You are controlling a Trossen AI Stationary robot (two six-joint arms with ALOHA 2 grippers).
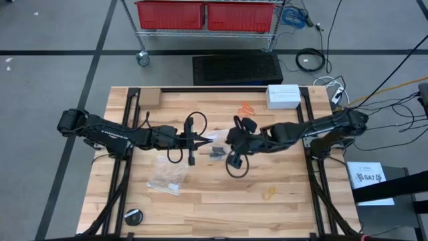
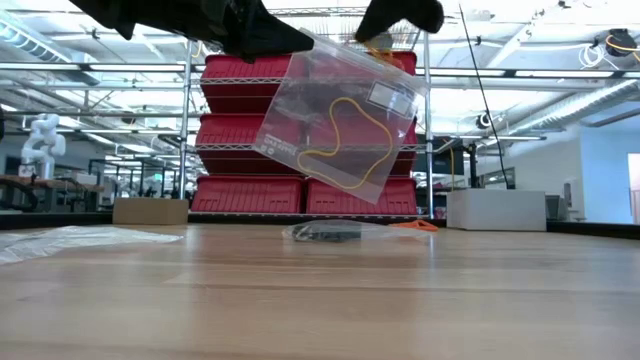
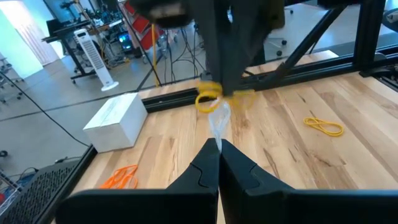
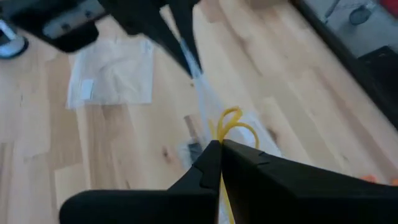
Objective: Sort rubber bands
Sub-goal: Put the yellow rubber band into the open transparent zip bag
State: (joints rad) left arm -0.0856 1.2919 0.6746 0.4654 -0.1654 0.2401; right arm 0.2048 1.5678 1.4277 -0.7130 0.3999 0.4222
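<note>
A clear plastic bag [image 2: 340, 120] hangs tilted above mid-table between my two grippers, with a pale yellow rubber band [image 2: 372, 150] looped inside it. My left gripper [image 1: 200, 139] is shut on the bag. My right gripper [image 1: 231, 138] is shut at the bag's other upper side, where a yellow rubber band [image 4: 233, 123] curls out past its fingertips. Under them on the table lies a small bag of black rubber bands [image 1: 217, 152]. Orange rubber bands [image 1: 246, 107] lie toward the far edge, and yellow rubber bands [image 1: 269, 193] toward the near right. My left gripper pinches the bag's upper edge [image 3: 217, 127] between its two fingers, coming about level from the table's left. The bag is lifted clear of the table and hangs below the fingers. My right gripper pinches a yellow rubber band [image 4: 229, 134] between its fingers, slanting down from the table's right. A loop of the band [image 3: 208, 99] sticks out beyond the tips. The bag's film reaches those fingers; whether it is pinched too, I cannot tell.
Spare clear bags [image 1: 168, 175] lie on the table's near left, with a black round object [image 1: 134, 216] by the near edge. A white box [image 1: 283, 96] and a small cardboard piece [image 1: 148, 98] sit at the far edge. Black cable loops hang from both arms.
</note>
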